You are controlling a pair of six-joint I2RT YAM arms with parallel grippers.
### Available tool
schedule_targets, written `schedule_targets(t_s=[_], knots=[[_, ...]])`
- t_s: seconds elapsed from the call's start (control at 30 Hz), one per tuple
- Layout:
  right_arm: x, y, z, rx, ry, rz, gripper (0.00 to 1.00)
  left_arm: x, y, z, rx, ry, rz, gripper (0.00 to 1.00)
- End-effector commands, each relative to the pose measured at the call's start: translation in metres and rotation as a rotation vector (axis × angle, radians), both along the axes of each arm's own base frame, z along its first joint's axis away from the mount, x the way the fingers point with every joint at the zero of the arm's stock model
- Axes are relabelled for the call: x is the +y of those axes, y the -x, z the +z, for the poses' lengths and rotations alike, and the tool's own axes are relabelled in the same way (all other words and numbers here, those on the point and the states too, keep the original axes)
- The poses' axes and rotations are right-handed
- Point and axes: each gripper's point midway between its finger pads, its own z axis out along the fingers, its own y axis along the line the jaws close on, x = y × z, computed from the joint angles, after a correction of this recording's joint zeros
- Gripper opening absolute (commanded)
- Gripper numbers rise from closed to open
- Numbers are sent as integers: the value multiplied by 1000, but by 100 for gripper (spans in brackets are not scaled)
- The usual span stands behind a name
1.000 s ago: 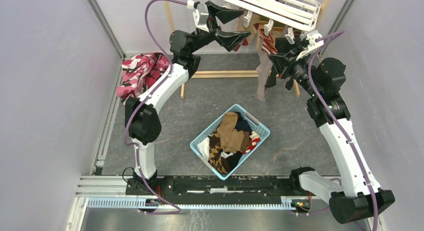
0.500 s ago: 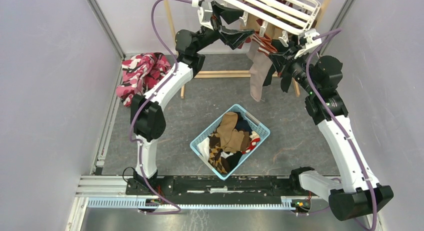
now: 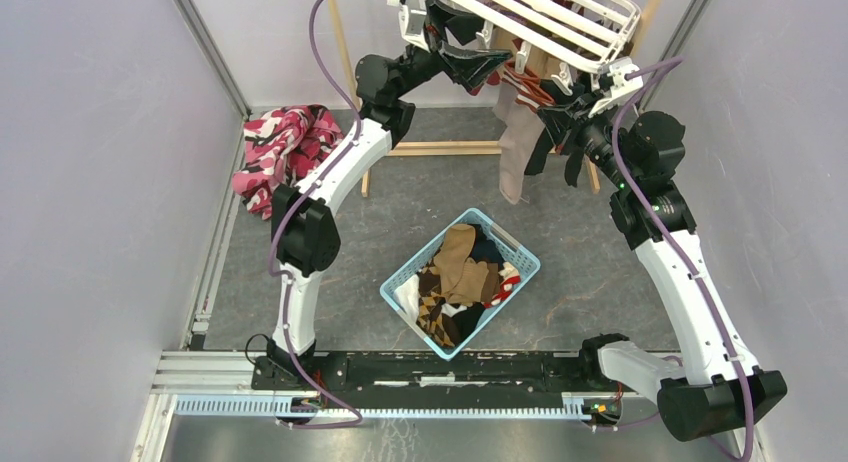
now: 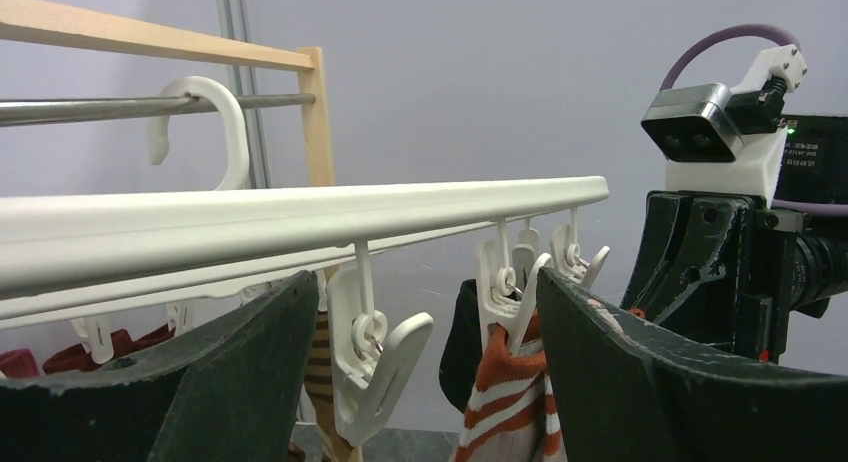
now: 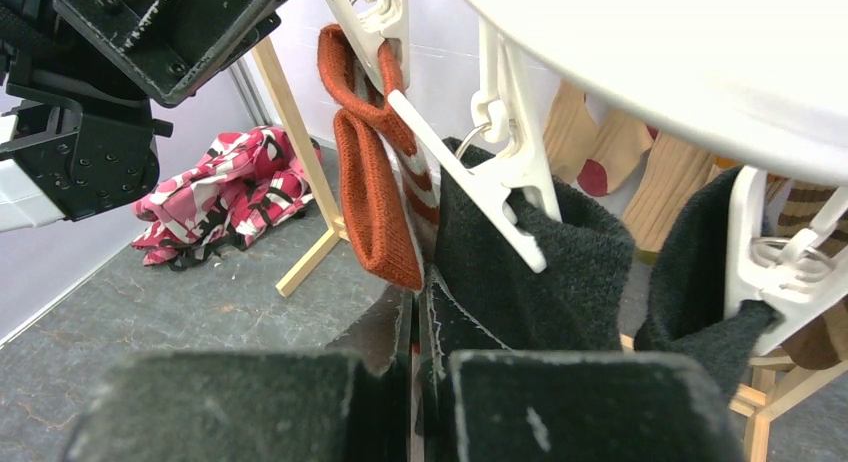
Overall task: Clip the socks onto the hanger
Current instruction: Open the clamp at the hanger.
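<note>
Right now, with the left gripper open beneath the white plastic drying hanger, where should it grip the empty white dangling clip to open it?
Take the empty white clip by its two flared upper paddles beside the ring, not the closed lower tip. Come in level from where the left gripper sits, one finger per side: the paddles splay apart there, so squeezing them should probably open it.

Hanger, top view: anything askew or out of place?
The hanger looks skewed: its bars run diagonally in the top view, while the wooden stand has a base bar that runs level. Twisted or tilted, cannot tell. A pink patterned cloth lies heaped at the left, outside the basket. Nothing looks spilled or broken.
</note>
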Motion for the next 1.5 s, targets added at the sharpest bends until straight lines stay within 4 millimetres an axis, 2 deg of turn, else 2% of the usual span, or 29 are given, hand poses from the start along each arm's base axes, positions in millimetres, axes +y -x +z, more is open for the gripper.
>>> schedule_targets(t_s=[0.0,0.1,0.7,1.23,1.47], knots=[[0,0,18,-50,-21,-7,0,3,11,17,4,28,-45,82],[0,-1,18,-48,-22,-5,0,4,13,19,12,38,-58,78],[-2,-2,16,-44,-13,-15,0,22,20,21,28,79,-116,75],[-2,-3,17,-42,-14,-18,0,22,27,19,21,74,-168,69],[-2,-2,17,-43,-14,-16,0,21,24,20,34,86,-170,68]])
